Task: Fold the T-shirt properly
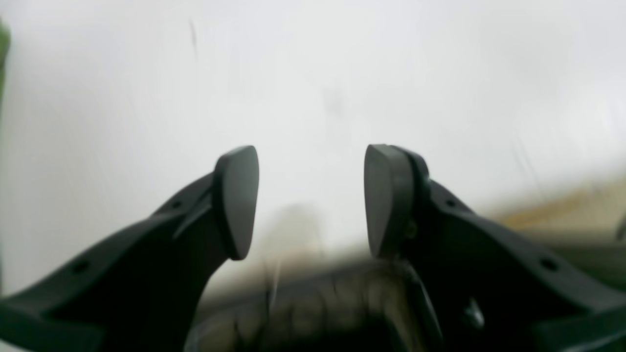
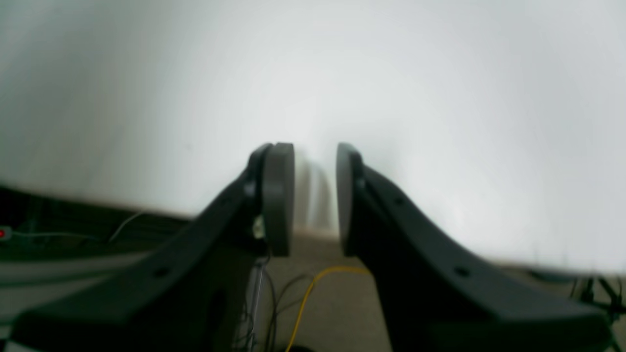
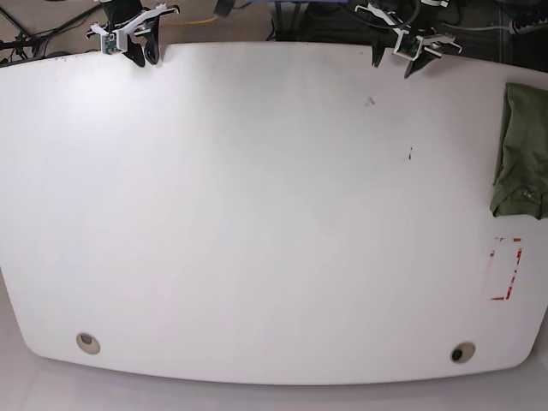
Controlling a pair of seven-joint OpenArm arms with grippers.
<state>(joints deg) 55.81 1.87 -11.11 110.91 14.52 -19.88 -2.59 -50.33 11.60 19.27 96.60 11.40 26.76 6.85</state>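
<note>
1. Olive-green T-shirt: folded into a compact bundle at the right edge of the base view, lying on the counter, partly cut off by the frame edge.
2. White counter surface: fills nearly all of the base view; two small round holes near the lower edge, one at lower left, one at lower right.
3. Red dashed rectangle marking: on the counter at lower right, just below the T-shirt, apart from it.
4. Small dark marks: on the counter surface, right of centre in the upper half.
5. Left gripper: at the upper right of the base view, over the far counter edge, well apart from the T-shirt. Jaws partly closed, with a moderate gap between the pads, nothing between them; bare counter behind them in the left wrist view.
6. Right gripper: at the upper left of the base view, over the far counter edge. Jaws parted by a narrow gap, pads not touching, nothing grasped.
7. Yellow cable: on the floor beyond the counter edge, lower centre of the right wrist view, among dark cables.
</note>
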